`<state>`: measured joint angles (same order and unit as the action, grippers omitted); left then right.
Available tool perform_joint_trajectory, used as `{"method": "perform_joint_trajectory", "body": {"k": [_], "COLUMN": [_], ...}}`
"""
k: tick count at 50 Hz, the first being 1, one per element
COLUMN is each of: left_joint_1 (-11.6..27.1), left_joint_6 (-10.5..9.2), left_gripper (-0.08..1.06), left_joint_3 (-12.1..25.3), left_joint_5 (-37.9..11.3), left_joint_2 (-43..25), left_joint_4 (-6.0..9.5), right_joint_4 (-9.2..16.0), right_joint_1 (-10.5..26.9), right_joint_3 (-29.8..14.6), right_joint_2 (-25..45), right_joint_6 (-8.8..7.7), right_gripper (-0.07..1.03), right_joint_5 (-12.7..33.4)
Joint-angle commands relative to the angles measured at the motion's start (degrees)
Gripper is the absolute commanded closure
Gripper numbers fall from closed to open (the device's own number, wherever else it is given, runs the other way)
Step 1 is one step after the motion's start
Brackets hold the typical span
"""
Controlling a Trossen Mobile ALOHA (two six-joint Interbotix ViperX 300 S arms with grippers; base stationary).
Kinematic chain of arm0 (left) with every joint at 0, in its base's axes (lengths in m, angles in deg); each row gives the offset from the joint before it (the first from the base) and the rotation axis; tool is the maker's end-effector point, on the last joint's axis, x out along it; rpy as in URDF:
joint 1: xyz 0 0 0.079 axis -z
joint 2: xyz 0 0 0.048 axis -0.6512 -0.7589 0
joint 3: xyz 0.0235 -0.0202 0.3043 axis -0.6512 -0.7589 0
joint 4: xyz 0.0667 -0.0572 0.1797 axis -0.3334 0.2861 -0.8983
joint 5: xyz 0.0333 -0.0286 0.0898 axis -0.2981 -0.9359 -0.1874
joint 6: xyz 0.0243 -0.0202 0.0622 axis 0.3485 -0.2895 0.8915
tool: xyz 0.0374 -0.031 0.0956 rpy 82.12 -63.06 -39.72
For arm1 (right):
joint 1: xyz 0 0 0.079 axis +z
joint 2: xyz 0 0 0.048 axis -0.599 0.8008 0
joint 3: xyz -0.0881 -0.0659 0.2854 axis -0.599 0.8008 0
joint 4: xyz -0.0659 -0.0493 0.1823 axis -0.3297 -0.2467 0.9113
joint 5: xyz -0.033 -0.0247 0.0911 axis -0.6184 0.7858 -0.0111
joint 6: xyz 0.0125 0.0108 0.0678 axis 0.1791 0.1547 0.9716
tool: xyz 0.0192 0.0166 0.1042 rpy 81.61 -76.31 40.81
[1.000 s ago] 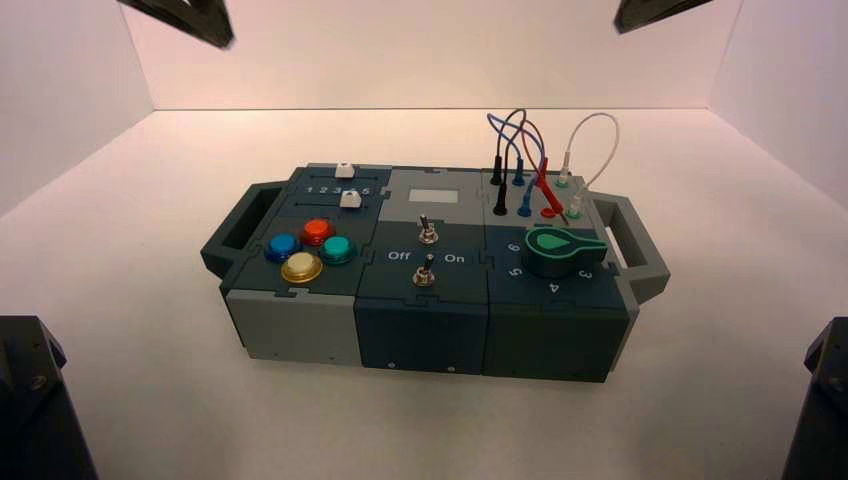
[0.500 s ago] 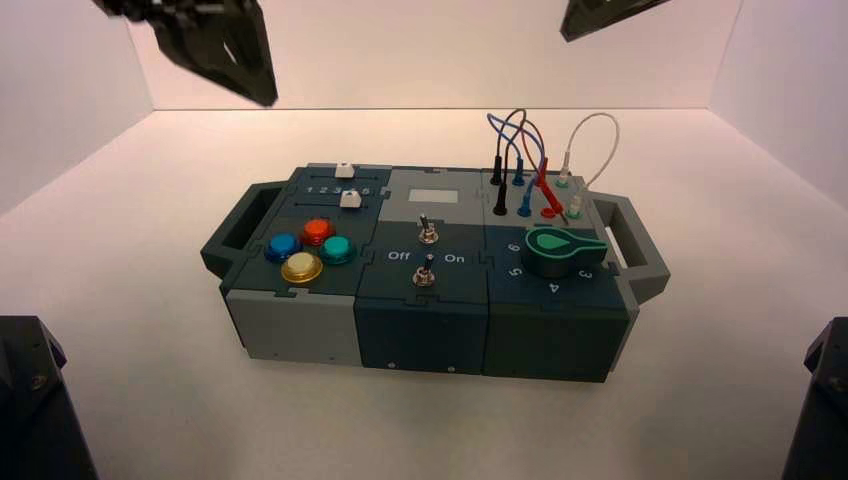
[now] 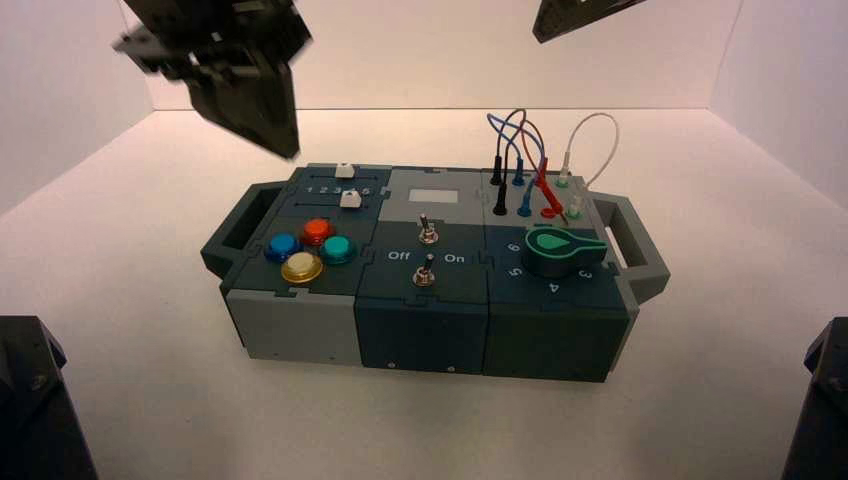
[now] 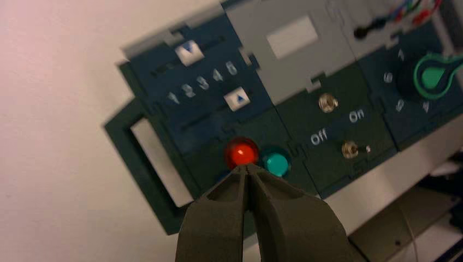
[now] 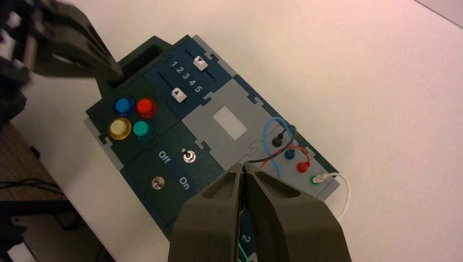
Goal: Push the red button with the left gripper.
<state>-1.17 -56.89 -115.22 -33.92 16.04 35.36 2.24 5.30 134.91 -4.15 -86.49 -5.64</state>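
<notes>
The red button (image 3: 317, 231) is the rear one of a cluster of round buttons at the left end of the box (image 3: 300, 335). My left gripper (image 3: 288, 150) hangs in the air above and behind that end, clear of the box, jaws shut with nothing between them. In the left wrist view its tips (image 4: 247, 168) line up just short of the glowing red button (image 4: 242, 153). The right wrist view shows the red button (image 5: 146, 107) with the left gripper (image 5: 116, 73) high beside the box's handle. My right gripper (image 5: 243, 165) is shut and empty, held high over the right half (image 3: 565, 18).
Blue (image 3: 283, 246), yellow (image 3: 301, 267) and teal (image 3: 337, 249) buttons surround the red one. Two white sliders (image 3: 345, 170) lie behind them. Toggle switches (image 3: 427, 234), a green knob (image 3: 556, 246) and plugged wires (image 3: 525, 170) fill the rest. Handles (image 3: 232, 232) stick out at both ends.
The left gripper has come down and to the right from the top left corner toward the box's left end. The right gripper has shifted slightly left at the top edge.
</notes>
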Motion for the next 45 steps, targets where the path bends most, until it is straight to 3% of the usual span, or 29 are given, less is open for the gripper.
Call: {"method": "perform_joint_trajectory", "body": {"k": [1,45], "left_joint_1": [1.2,1.4], "left_joint_6": [-0.09,0.09], "left_gripper": [1.01,1.01], "left_joint_3": [1.5,3.6], "left_joint_5": [0.5,3.3], "left_joint_2": [-2.0,-11.3], "left_joint_4": [0.62,0.62], "right_joint_4": [0.3,0.4], "right_joint_1": [0.5,0.5], "right_joint_3": [-1.2,-0.8], "right_joint_2": [-0.4,-2.2], "right_joint_6": [-0.18,-0.35], "right_gripper": [0.98,0.98], "right_joint_5": [-0.6,-0.8]}}
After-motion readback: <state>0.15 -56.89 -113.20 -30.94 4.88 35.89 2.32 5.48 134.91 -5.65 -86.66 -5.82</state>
